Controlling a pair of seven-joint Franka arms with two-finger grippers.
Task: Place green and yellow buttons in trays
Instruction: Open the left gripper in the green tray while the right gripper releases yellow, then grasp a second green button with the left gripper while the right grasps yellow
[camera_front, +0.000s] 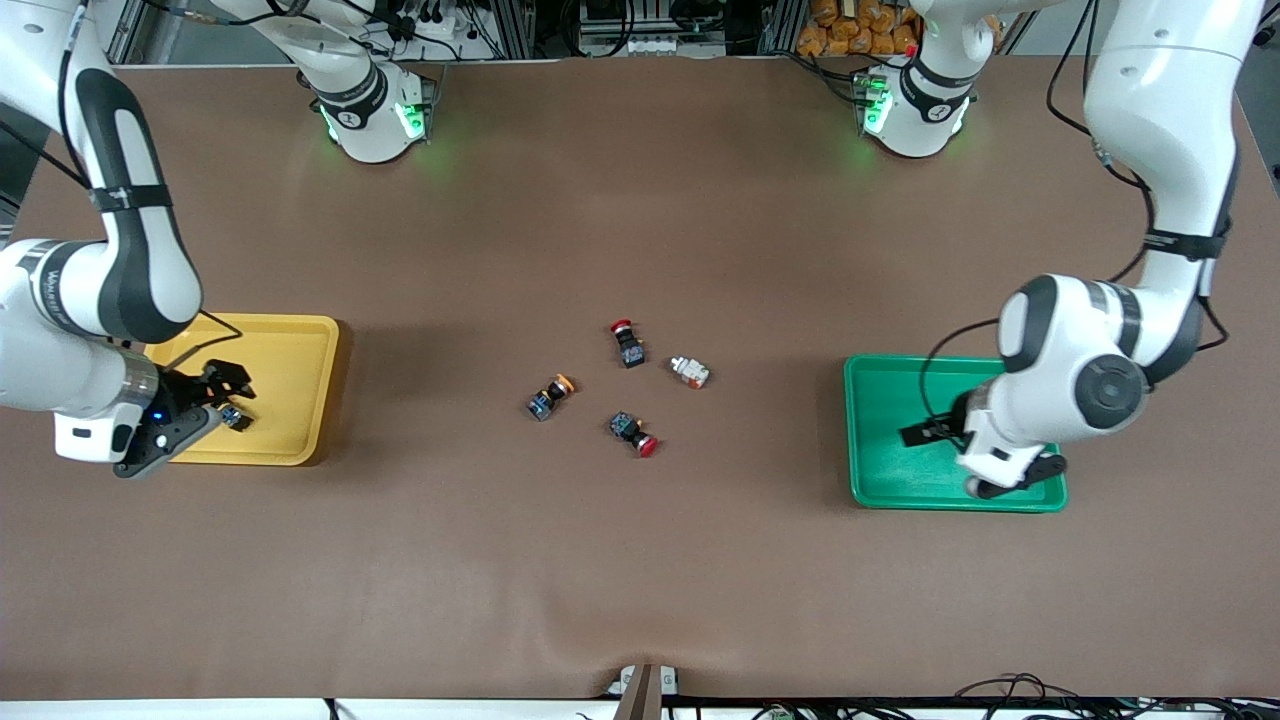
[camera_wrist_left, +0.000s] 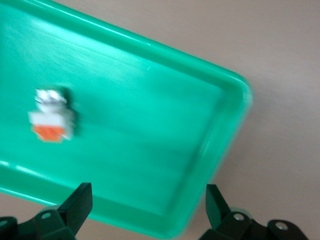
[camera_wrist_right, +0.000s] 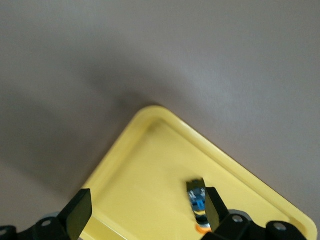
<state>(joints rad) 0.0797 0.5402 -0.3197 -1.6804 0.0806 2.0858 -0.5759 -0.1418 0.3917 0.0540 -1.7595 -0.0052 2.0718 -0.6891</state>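
The yellow tray (camera_front: 290, 345) lies at the right arm's end and the green tray (camera_front: 890, 470) at the left arm's end. My right gripper (camera_front: 222, 393) hangs open and empty over the yellow tray (camera_wrist_right: 150, 165). A yellow-capped button (camera_wrist_right: 196, 200) with a black-blue body lies in that tray beside one finger, and also shows in the front view (camera_front: 235, 417). My left gripper (camera_front: 935, 433) hangs open and empty over the green tray (camera_wrist_left: 150, 125), where a white-grey button (camera_wrist_left: 50, 112) lies; the arm hides it in the front view. Another yellow-capped button (camera_front: 550, 396) and another white-grey button (camera_front: 690, 371) lie at mid-table.
Two red-capped black buttons (camera_front: 627, 343) (camera_front: 634, 433) lie at mid-table among the other two. The brown table (camera_front: 640, 560) stretches wide around them. The arms' bases stand along the edge farthest from the front camera.
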